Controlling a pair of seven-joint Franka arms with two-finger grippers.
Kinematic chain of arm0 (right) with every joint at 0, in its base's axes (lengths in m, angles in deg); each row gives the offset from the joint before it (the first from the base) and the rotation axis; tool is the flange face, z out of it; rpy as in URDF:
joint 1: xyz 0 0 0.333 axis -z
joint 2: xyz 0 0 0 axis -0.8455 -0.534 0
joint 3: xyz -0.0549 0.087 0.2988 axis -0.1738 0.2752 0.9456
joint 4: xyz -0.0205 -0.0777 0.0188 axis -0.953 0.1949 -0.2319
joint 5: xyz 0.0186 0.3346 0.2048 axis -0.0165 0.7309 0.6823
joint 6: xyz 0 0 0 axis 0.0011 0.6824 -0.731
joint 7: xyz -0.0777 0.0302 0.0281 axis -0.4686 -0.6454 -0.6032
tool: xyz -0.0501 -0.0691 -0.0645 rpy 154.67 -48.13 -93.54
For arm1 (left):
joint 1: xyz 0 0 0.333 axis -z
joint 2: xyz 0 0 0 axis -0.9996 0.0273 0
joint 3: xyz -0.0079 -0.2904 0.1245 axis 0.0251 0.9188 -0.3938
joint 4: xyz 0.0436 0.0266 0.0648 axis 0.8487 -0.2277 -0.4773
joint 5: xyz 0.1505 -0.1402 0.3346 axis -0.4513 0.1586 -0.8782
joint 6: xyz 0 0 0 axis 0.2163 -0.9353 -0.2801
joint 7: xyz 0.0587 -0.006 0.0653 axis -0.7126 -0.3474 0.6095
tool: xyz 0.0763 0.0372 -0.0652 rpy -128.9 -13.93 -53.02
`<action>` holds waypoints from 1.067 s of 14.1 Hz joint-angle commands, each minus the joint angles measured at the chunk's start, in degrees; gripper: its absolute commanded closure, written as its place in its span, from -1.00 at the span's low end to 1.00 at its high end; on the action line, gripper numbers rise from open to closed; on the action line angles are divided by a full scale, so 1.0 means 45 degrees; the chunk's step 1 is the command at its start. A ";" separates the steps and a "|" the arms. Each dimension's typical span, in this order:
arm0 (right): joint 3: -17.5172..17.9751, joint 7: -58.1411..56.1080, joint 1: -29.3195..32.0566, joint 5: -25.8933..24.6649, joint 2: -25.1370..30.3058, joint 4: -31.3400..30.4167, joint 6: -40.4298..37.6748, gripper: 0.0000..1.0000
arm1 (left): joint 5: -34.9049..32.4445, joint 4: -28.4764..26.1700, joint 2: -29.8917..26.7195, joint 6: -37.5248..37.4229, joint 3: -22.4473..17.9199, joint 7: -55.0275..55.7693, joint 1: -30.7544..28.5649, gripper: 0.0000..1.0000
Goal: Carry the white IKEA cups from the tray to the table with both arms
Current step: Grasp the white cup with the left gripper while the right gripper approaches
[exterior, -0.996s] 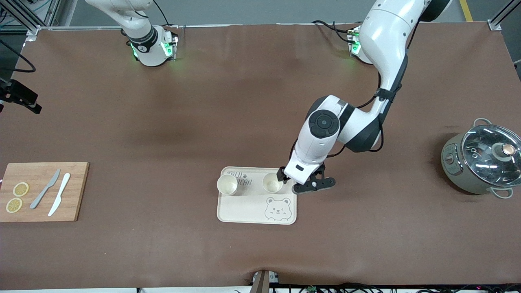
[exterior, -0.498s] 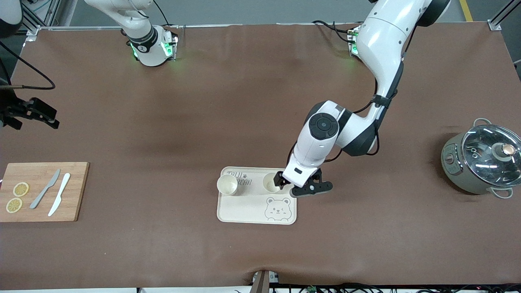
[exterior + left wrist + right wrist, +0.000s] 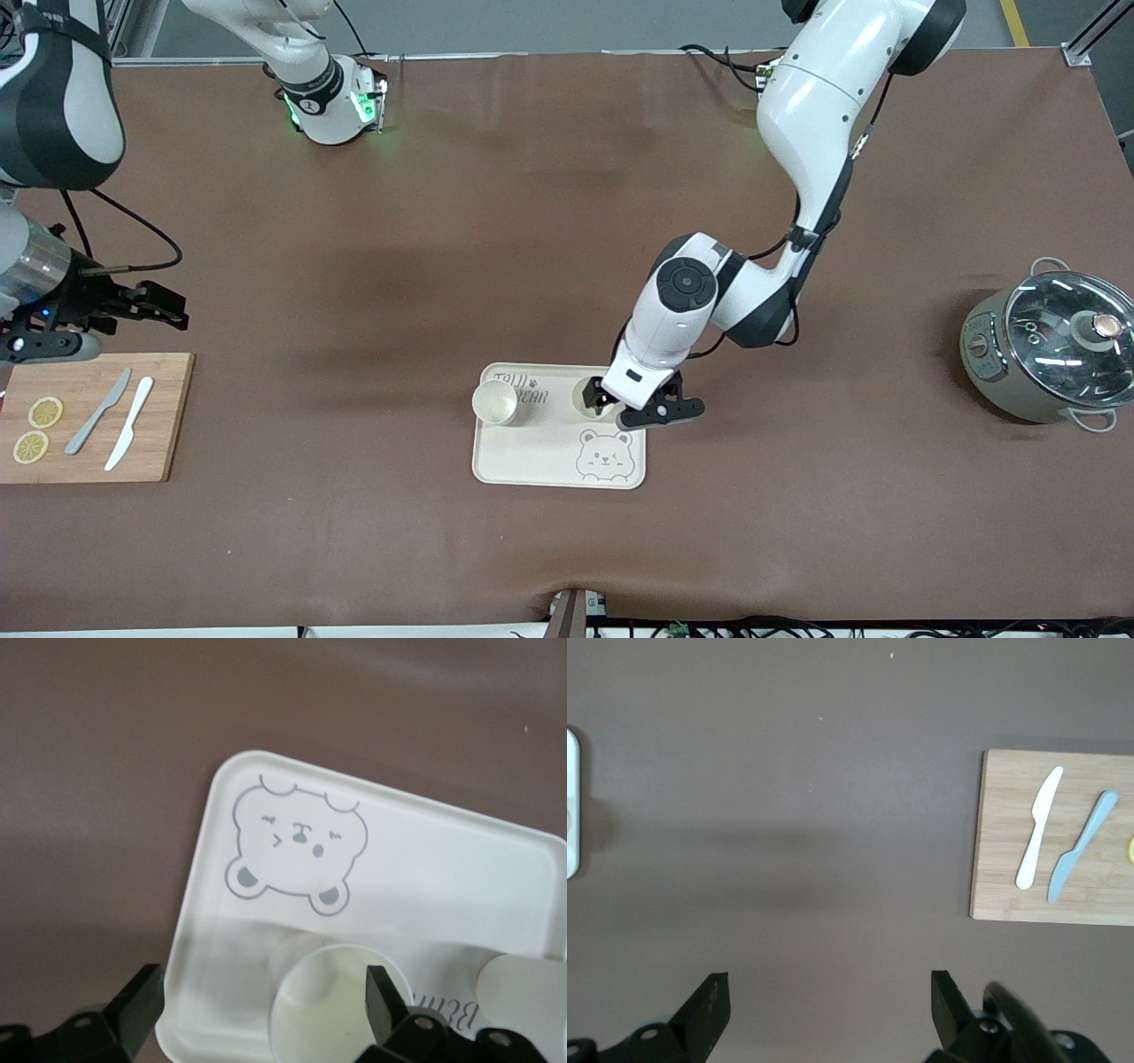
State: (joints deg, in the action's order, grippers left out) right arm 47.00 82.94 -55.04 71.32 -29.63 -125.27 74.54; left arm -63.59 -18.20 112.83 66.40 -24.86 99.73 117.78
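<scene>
Both white cups are on the bear-printed tray (image 3: 532,465), which sits on the brown table (image 3: 567,266) toward the camera's edge. The left gripper (image 3: 611,409) is down over the cup at the left arm's end of the tray (image 3: 585,396), its fingers spread as wide as they go. From the left wrist view one finger (image 3: 383,997) stands over the cup's mouth (image 3: 332,1010) and the other hangs outside the tray's rim, so nothing is gripped yet. This looks like the reach for the first cup, with the lift to come. To my eye the next move calls for straddling the cup wall cleanly, closing, then raising it clear of the rim before carrying it out to bare table.

The second cup (image 3: 494,402) stands at the tray's other end, untouched. The right gripper (image 3: 146,303) is over bare table beside the bamboo cutting board (image 3: 97,416) (knives and lemon slices on it), well apart from the tray, fingers wide and holding nothing. It has a long reach to make.
</scene>
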 commanded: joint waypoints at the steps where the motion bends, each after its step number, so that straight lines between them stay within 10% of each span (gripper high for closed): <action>1: -0.0034 0.0093 -0.0281 -0.0021 -0.0681 0.0381 -0.0035 -1.00 | -0.0411 0.0205 0.0124 0.0055 -0.0060 0.0365 0.0101 -1.00; 5: -0.0014 0.1047 -0.0633 0.0483 -0.1441 0.0381 0.0296 -1.00 | -0.0392 -0.0011 0.0318 -0.0003 -0.0060 0.0404 0.0375 -0.64; 9: -0.0034 0.1732 -0.1218 0.2595 -0.2379 0.0401 0.1349 -1.00 | -0.0411 0.0008 0.0534 -0.0003 -0.0060 0.0248 0.0414 1.00; 15: -0.0034 0.3779 -0.2351 0.2675 -0.3708 0.0459 0.3187 -1.00 | -0.0431 0.0048 0.0437 -0.0003 -0.0079 0.0287 0.0395 1.00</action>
State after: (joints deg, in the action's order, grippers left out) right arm 47.15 95.91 -63.64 82.57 -44.32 -125.04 88.57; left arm -63.64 -18.29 115.19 66.39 -24.89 99.97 119.30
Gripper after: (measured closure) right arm 0.000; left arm 0.965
